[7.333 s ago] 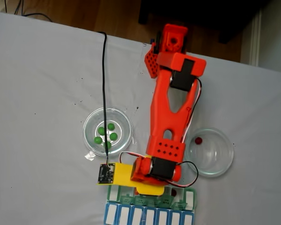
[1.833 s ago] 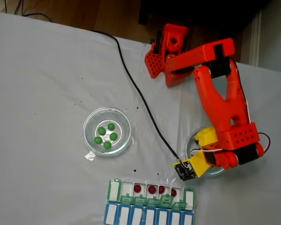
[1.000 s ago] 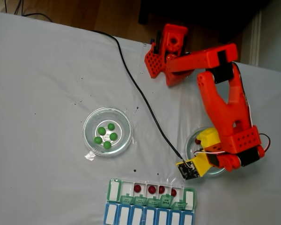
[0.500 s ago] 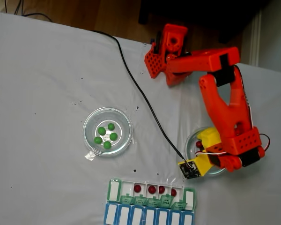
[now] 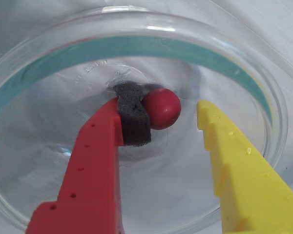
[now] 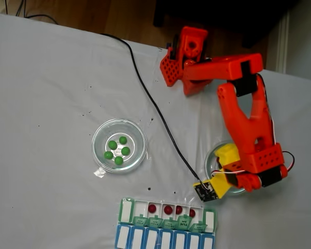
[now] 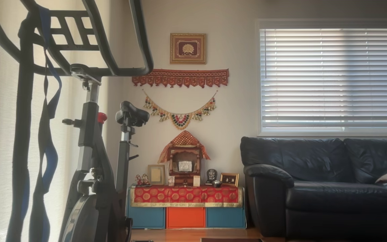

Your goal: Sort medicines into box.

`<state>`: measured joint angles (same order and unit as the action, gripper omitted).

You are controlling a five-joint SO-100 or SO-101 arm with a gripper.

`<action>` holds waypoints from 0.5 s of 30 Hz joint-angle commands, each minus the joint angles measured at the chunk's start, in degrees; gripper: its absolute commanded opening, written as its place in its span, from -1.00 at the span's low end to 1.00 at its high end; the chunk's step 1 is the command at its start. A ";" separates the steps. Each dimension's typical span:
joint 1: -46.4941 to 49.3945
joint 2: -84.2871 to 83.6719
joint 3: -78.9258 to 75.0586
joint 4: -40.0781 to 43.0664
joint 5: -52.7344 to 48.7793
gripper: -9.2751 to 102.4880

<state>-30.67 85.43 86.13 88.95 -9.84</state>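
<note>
- Gripper [image 5: 173, 114] observed in the wrist view with its fingers apart and not yet closed: the red finger [image 5: 95, 161] carries a dark foam pad [image 5: 133, 117] that touches the red pill [image 5: 161, 108]; the yellow finger [image 5: 234, 161] stands clear of the pill on the far side, a gap showing between them.
- Red pill is seen resting on the floor of the clear glass dish [image 5: 263, 97], near the dish centre, between the two fingers.
- Risk, judged: the pill is round and glossy, and contact is on one side only. If the yellow finger closes off-centre, the pill could be squeezed out sideways and rolled toward the dish wall.
- Risk, judged: both fingertips are low in the dish; a further descent could press on the glass and shift the dish.
- In the fixed view, the gripper [image 6: 221, 167] is placed over the same glass dish [image 6: 209, 158], which lies just above the right end of the pill organizer [image 6: 125, 210].
- Four red pills [image 6: 152, 208] are counted in organizer compartments; five green pills [image 6: 117, 151] remain in a second dish [image 6: 99, 132], up and to the left of the organizer.
- Risk, judged: a weak grip could drop the pill on the way to the organizer.
</note>
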 commanded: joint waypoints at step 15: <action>-0.79 1.76 -0.70 -0.62 0.79 -0.64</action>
<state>-30.85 85.34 86.13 88.07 -9.67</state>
